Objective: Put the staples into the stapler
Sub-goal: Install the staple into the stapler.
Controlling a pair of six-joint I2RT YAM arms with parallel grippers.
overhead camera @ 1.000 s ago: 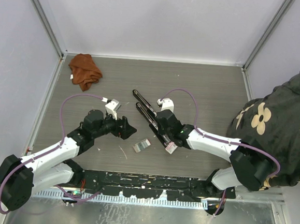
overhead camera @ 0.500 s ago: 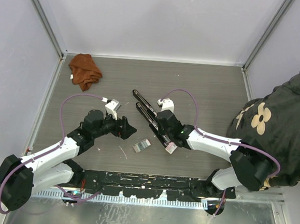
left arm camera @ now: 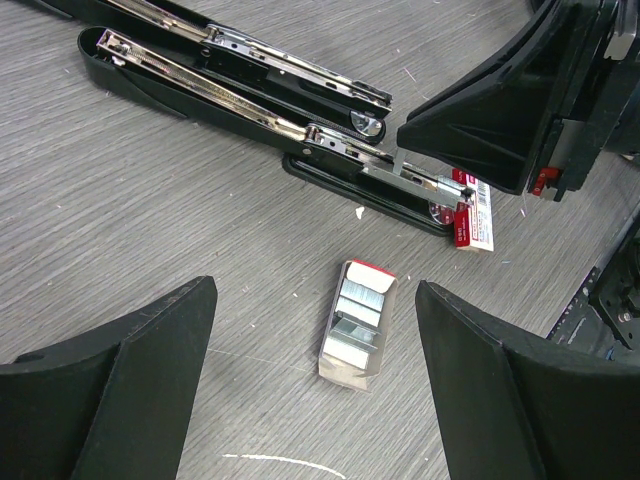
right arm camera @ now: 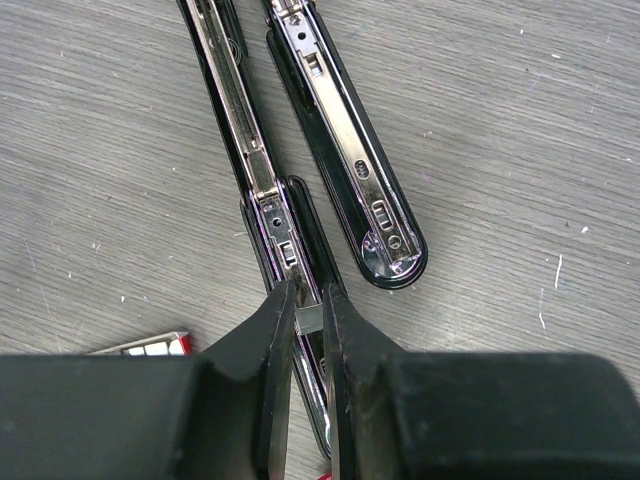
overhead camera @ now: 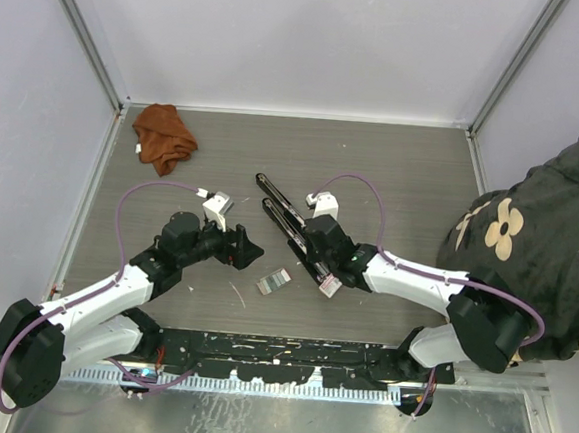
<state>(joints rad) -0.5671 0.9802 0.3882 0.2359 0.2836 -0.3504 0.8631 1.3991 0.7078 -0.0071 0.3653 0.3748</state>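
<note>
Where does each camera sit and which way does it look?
Top external: overhead from behind, facing down at the table; left arm, right arm show.
Left wrist: on the left arm, facing down at staples and stapler; open left claw shows.
Right wrist: straight down on the stapler; right claw shows, shut on a strip.
All share the stapler.

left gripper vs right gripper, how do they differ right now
The left gripper has its jaws wide open and empty; the right gripper has them nearly shut on what looks like a small silvery staple strip. The left gripper points at the staple tray; the right gripper sits over the open stapler. Both are black and two-fingered.
</note>
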